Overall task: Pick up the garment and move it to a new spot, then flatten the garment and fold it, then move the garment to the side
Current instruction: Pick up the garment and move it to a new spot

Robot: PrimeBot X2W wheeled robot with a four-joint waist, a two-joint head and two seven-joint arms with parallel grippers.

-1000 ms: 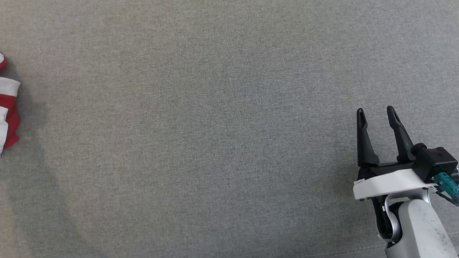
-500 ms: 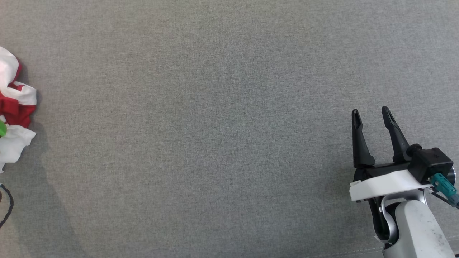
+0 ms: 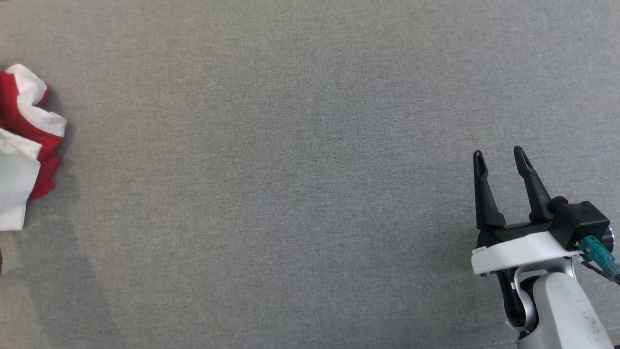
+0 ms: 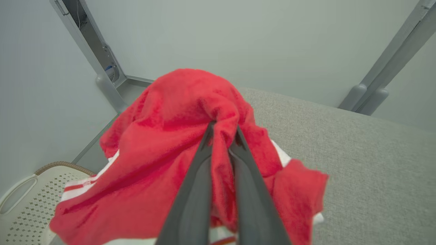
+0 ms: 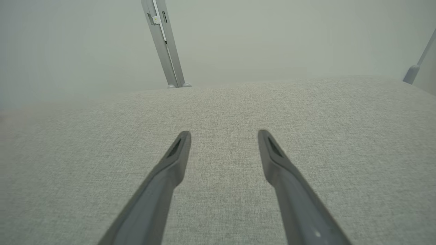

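The garment (image 3: 24,145) is a crumpled red and white cloth at the far left edge of the head view. In the left wrist view the garment (image 4: 163,160) drapes over my left gripper (image 4: 223,131), whose two fingers are pinched together on a red fold and hold it above the grey surface. My right gripper (image 3: 499,157) rests at the lower right of the head view, open, with nothing between its fingers (image 5: 177,153), low over the grey fabric.
The grey fabric surface (image 3: 290,169) spreads across the head view. A white perforated basket (image 4: 24,200) sits at the lower left of the left wrist view. Grey frame posts (image 4: 88,44) stand at the surface's far edge before a pale wall.
The garment has come further into the head view from the left and changed shape. The left gripper has shut on it. The right gripper has barely moved.
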